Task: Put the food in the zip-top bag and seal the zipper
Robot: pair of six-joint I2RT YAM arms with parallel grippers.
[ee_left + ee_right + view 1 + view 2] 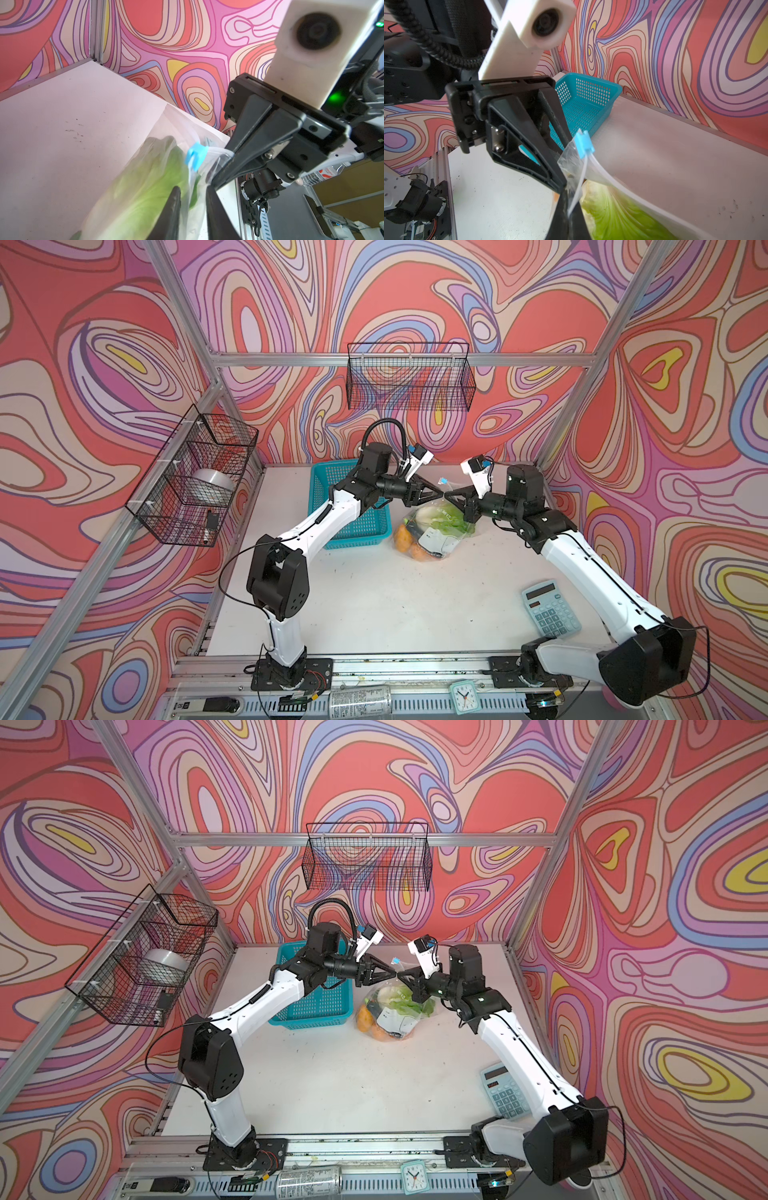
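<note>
The zip-top bag (pixel 432 545) (pixel 388 1021) hangs clear and crinkly over mid-table, its lower end resting on the top. The food inside shows as a green-white cabbage (pixel 444 517) (pixel 149 187) (pixel 616 216) and orange pieces (pixel 404 537). The zipper's light-blue slider (pixel 444 480) (pixel 196 153) (pixel 583 143) stands up at the bag's raised corner. Both grippers meet tip to tip just under it. My left gripper (pixel 439 494) (pixel 393 974) (pixel 192 189) has bag film between its narrowly parted fingers. My right gripper (pixel 449 496) (pixel 401 976) (pixel 570 204) is shut on the pale zipper strip.
A teal mesh basket (pixel 353 514) (pixel 583 99) stands just left of the bag, under my left arm. A calculator (pixel 550 610) lies at the front right beside my right arm. Wire baskets hang on the left wall (pixel 195 481) and back wall (pixel 409 377).
</note>
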